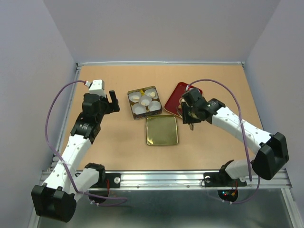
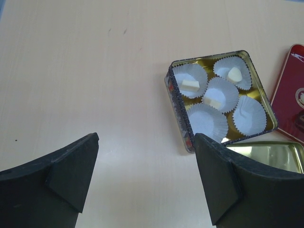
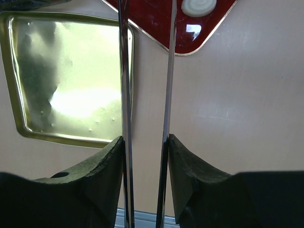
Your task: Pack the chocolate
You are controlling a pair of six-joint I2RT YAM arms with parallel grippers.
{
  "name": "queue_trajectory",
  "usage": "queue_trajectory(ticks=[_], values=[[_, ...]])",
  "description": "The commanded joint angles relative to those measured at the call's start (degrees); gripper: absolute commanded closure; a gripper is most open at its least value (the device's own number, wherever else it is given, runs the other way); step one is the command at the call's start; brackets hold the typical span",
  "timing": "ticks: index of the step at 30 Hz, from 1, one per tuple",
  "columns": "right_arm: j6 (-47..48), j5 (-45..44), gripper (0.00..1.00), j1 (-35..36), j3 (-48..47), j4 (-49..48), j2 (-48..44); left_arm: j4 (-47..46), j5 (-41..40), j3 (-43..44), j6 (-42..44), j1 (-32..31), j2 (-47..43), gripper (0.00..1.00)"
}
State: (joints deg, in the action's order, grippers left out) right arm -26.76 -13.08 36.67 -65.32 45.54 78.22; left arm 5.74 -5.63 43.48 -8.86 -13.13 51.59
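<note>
Right gripper clamps what look like metal tongs above the red tray — left gripper gapes empty beside the tin of chocolate.

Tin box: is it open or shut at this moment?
Open. The tin box shows its paper cups from above, uncovered, and what looks like its lid lies apart beside it, gold inside facing up.

Tips of tongs cut off at top edge, red tray cropped, gold lid partly behind left hand
</note>
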Motion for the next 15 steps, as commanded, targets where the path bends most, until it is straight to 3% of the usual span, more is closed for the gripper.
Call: queue_trajectory(ticks=[1,15], values=[[0.92,-0.10,0.55,-0.54,-3.06,-1.95,0.97,-3.01,0.71,-1.03,0.60,0.03,-0.88,0.07],[1.62,-1.60,0.55,-0.89,-5.52,-1.51,-0.26,-3.72,1.15,0.81,2.09,-0.06,1.93,0.07]])
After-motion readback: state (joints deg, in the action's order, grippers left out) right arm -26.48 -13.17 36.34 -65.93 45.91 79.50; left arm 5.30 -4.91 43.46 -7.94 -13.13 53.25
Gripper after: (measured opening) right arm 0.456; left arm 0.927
